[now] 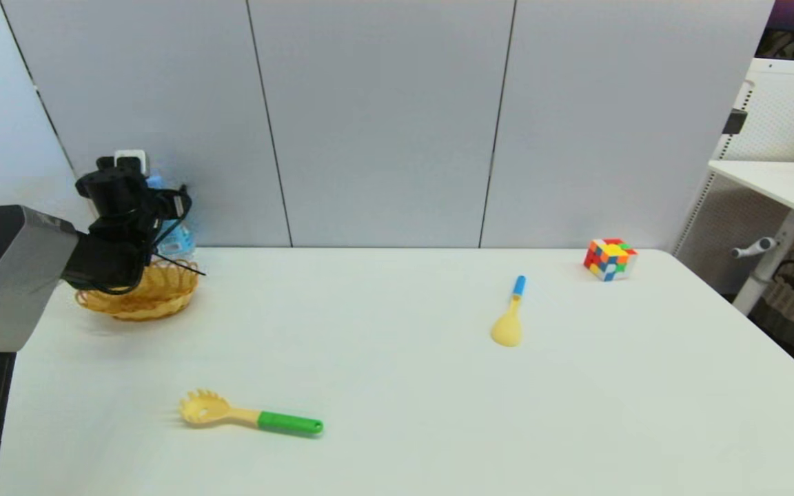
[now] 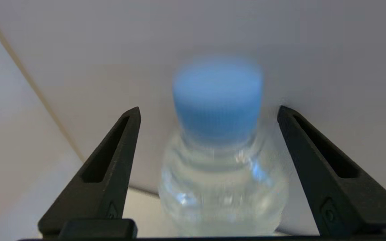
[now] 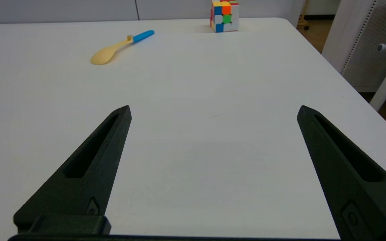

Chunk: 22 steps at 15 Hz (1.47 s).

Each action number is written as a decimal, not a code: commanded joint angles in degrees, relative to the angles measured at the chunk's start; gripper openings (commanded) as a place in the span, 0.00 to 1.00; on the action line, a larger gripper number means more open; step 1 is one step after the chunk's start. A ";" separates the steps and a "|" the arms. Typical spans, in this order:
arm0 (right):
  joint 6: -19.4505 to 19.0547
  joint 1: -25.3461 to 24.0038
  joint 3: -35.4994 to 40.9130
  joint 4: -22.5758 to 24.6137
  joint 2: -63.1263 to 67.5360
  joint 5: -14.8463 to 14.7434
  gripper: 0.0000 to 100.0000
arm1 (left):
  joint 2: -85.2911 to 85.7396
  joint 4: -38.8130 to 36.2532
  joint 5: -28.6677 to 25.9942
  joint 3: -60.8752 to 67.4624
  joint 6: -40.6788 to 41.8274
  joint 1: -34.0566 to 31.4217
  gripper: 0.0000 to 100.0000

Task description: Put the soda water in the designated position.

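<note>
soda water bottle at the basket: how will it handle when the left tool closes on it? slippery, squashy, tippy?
Soda water: smooth clear ribbed plastic, so probably a bit slick and squashable. It looks full, likely heavy for its size. Left tool stands open around the neck below the cap; the bottle is tall and narrow, so it may tip.

The scene is lit evenly and brightly from above, with only faint, soft shadows cast beneath the pasta server (image 1: 245,415) and the spoon (image 1: 509,322) on the white table (image 1: 404,386), and no hard glare is seen there. In the left wrist view the soda water (image 2: 219,147) is rendered blurred and out of focus, small highlights being scattered over its clear shoulder. In the right wrist view the cube (image 3: 224,15), at about 12 o'clock, is shown fairly sharp.
</note>
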<state>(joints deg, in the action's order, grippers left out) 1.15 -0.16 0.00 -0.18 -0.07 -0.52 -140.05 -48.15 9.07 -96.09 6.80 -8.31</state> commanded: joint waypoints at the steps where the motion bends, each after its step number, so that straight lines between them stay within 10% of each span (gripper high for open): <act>1: 0.00 -0.02 0.09 0.01 0.07 0.00 1.00 | 12.87 8.60 -1.77 -1.30 -1.62 -0.04 1.00; 12: 0.00 -0.02 0.09 0.01 0.07 0.00 1.00 | 58.31 50.44 -6.87 5.30 -1.44 -0.04 1.00; 22: 0.00 -0.02 0.09 0.01 0.07 0.00 1.00 | 91.62 49.47 -14.08 50.38 2.78 1.11 1.00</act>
<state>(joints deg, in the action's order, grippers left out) 1.12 -0.16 0.00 -0.18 -0.07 -0.52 -57.25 1.84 -2.78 -54.36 8.37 -7.46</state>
